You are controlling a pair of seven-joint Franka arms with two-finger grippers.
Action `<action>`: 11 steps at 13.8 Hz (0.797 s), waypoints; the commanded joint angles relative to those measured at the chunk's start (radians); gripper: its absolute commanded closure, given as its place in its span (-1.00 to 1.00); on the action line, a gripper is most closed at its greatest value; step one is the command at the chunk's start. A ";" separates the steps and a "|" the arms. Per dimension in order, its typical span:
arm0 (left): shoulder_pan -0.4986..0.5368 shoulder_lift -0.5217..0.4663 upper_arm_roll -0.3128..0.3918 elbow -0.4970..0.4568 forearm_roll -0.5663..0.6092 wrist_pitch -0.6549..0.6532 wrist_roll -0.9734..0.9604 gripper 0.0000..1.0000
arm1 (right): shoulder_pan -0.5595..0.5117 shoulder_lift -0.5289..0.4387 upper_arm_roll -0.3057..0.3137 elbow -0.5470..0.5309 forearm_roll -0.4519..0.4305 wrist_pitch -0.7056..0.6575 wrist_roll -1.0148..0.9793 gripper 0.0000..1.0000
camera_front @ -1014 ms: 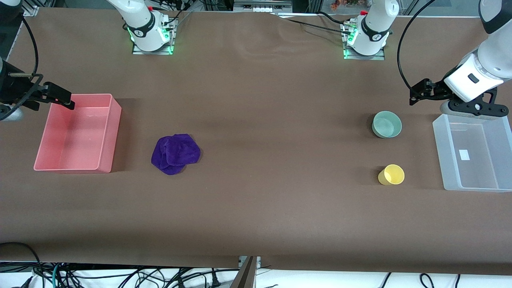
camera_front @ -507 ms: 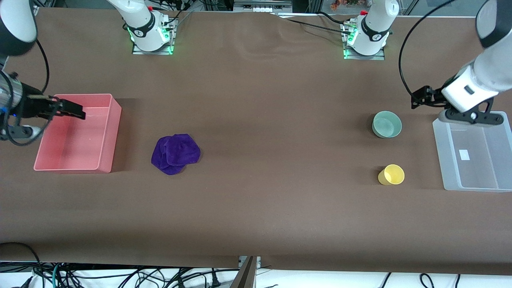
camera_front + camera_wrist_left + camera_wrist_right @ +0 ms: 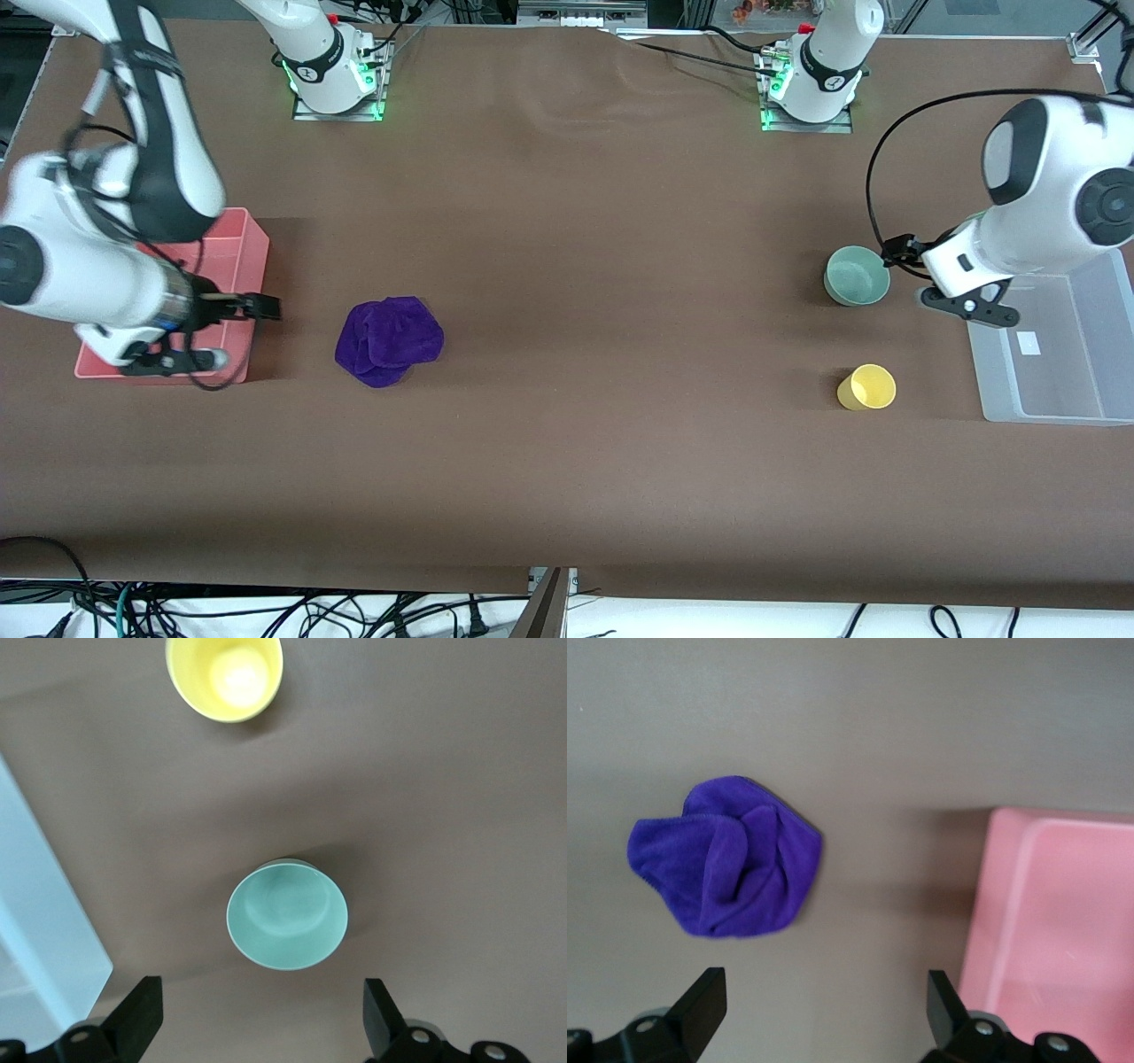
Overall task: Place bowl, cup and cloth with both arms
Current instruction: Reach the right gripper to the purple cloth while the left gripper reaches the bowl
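Observation:
The pale green bowl stands upright near the left arm's end of the table. The yellow cup stands nearer to the front camera than the bowl. The purple cloth lies rumpled beside the pink bin. My left gripper is open and empty, over the table between the bowl and the clear bin. Its wrist view shows the bowl just ahead of the open gripper, and the cup farther off. My right gripper is open and empty at the pink bin's edge, short of the cloth.
A pink bin stands at the right arm's end, partly covered by the right arm; it also shows in the right wrist view. A clear plastic bin stands at the left arm's end, and also shows in the left wrist view.
The left gripper has moved from over the clear bin toward the bowl. The right gripper has moved from over the pink bin toward the cloth. Bowl, cup and cloth have not moved.

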 commanded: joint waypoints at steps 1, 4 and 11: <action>0.044 -0.031 -0.004 -0.196 0.014 0.223 0.126 -0.98 | 0.033 0.027 0.008 -0.079 0.012 0.140 0.007 -1.00; 0.104 0.065 -0.004 -0.284 0.015 0.462 0.258 -0.98 | 0.062 0.095 0.022 -0.141 0.012 0.304 0.031 -1.00; 0.133 0.150 -0.007 -0.382 0.014 0.660 0.315 0.96 | 0.098 0.185 0.058 -0.188 0.011 0.375 0.141 -0.94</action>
